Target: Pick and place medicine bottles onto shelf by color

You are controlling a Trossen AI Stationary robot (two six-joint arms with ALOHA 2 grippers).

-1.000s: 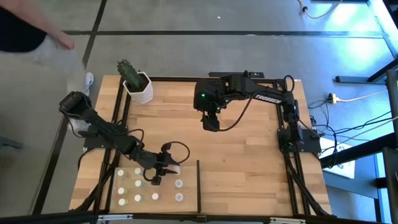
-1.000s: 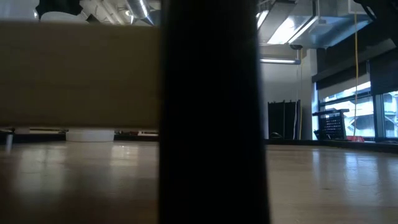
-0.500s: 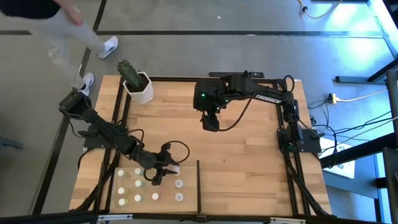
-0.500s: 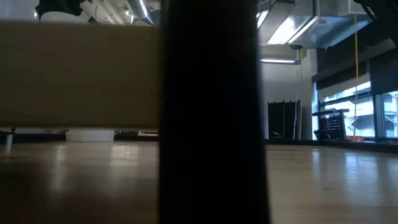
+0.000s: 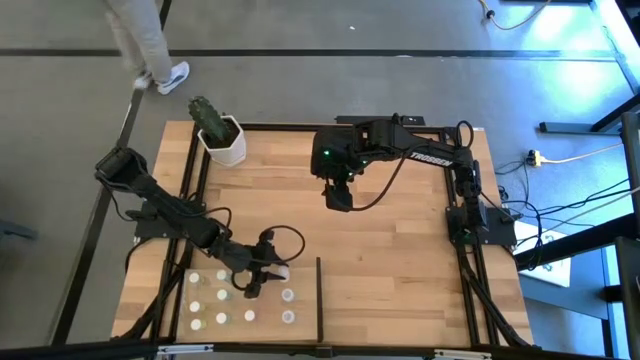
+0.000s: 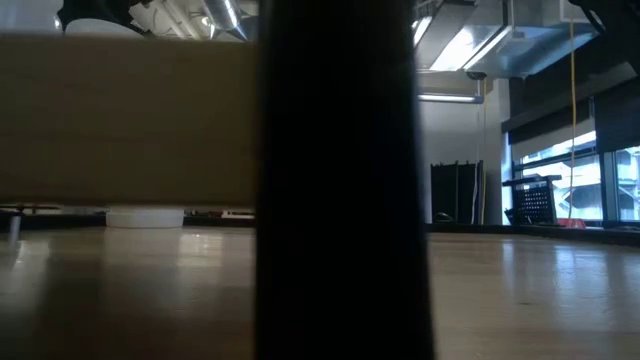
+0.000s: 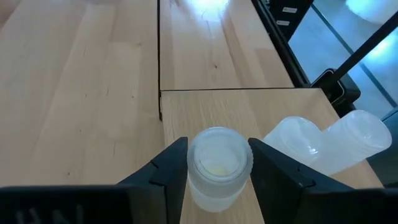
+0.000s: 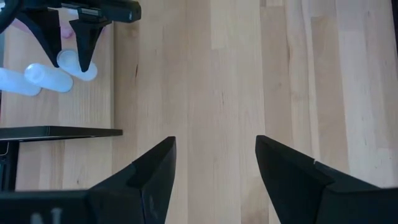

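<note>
The left pincer (image 7: 217,163) brackets a small bottle (image 7: 219,163) standing on the shelf (image 7: 292,112), fingers just beside its sides; I cannot tell whether they still grip. Lifting away crookedly could tip it into the two bottles standing alongside (image 7: 323,143). It is frosted, translucent, faintly yellow inside. Farther off, the right pincer (image 8: 214,163) hangs released over bare tabletop (image 8: 280,74).

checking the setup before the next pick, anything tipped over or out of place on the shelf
No. Two translucent white plastic bottles stand upright on the pale wooden shelf panel, right beside the upright white-capped bottle that stands between the left gripper fingers. The other small bottles stand upright in rows.
</note>
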